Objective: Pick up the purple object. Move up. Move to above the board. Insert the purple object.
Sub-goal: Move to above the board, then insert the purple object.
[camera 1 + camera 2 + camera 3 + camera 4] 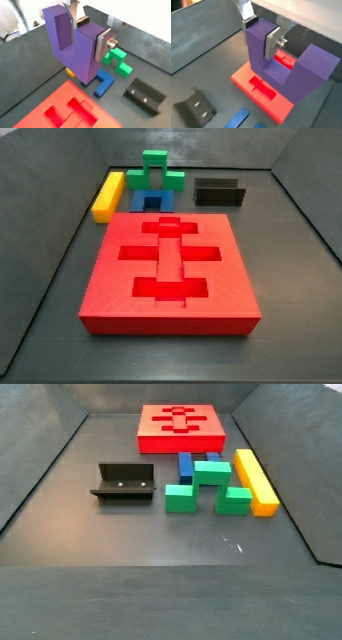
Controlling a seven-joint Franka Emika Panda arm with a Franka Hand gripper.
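Note:
In both wrist views my gripper [89,31] [261,32] is shut on one upright arm of the purple object [73,45] [284,70], a U-shaped block held in the air. Its other arm stands free to the side. The silver fingers [105,44] [271,42] press on opposite faces of the held arm. Below it lies the board [63,107] [243,77], a red slab with cross and bar slots. Both side views show the board [120,278] [154,429] on the floor, but neither the gripper nor the purple object.
Next to the board lie a green block [158,168] [210,472] [117,60], a blue block [150,200] [186,464] [103,85] and a yellow bar [108,194] [254,481]. The dark fixture [219,193] [123,484] [143,95] [194,110] stands nearby. Dark walls ring the floor.

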